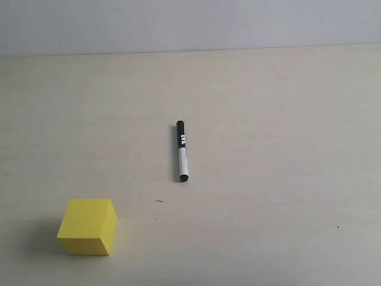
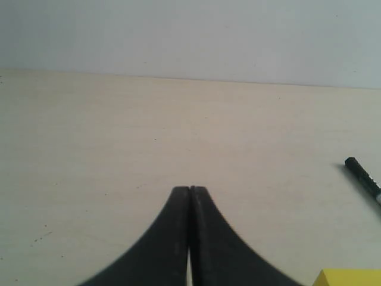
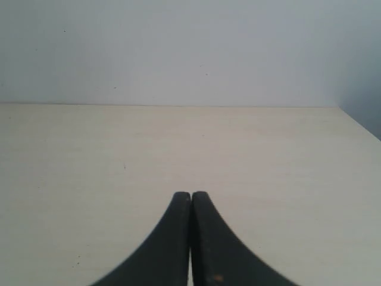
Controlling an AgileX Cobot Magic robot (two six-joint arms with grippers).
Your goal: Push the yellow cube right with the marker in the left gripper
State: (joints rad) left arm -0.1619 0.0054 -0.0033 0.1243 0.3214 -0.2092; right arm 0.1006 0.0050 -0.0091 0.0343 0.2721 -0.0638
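The yellow cube point(image 1: 87, 226) sits on the pale table near the front left of the exterior view; one corner of the cube point(image 2: 348, 277) shows in the left wrist view. The marker point(image 1: 182, 151) lies flat near the table's middle, black cap toward the back, held by nothing. Its capped end point(image 2: 362, 177) shows at the edge of the left wrist view. My left gripper point(image 2: 190, 189) is shut with nothing between its fingers, well apart from both marker and cube. My right gripper point(image 3: 191, 194) is also shut and empty. Neither arm appears in the exterior view.
The pale wooden table point(image 1: 268, 119) runs back to a plain light wall. Its far right corner edge point(image 3: 360, 122) shows in the right wrist view. A tiny dark speck point(image 1: 159, 201) lies between marker and cube.
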